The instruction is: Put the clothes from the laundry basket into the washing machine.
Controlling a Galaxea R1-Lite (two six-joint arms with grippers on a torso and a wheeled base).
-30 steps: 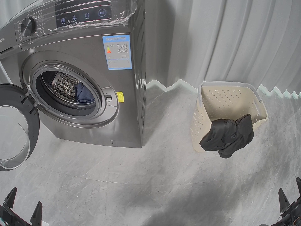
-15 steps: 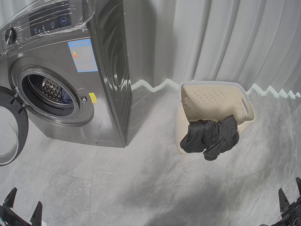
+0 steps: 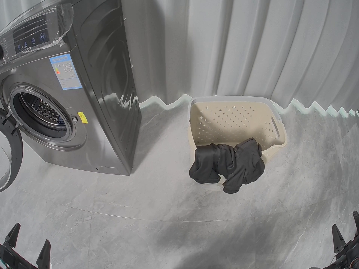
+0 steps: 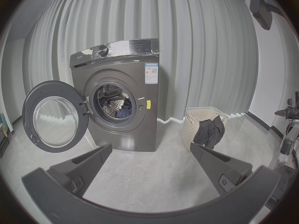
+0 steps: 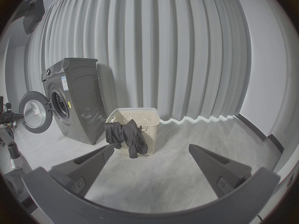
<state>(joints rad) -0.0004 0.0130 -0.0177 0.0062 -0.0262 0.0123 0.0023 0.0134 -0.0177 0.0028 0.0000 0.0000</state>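
Note:
A cream laundry basket (image 3: 232, 122) stands on the floor to the right of the grey washing machine (image 3: 93, 94). A dark garment (image 3: 228, 161) hangs over the basket's near rim. The machine's round door (image 3: 9, 157) is swung open, and in the left wrist view a blue garment (image 4: 124, 112) lies in the drum. My left gripper (image 3: 28, 243) is low at the near left, open and holding nothing. My right gripper (image 3: 347, 230) is low at the near right, also open and holding nothing. Both are far from the basket (image 5: 146, 119) and from the dark garment (image 5: 126, 136).
Pale curtains (image 3: 243, 38) hang behind the machine and basket. Bare grey tiled floor (image 3: 168, 213) stretches between me and the basket. A gap of floor separates the machine's side from the basket.
The whole head picture has shifted left, so the camera has moved sideways to the right. The machine, basket and garment have not moved on the floor. Both grippers have moved level with the floor.

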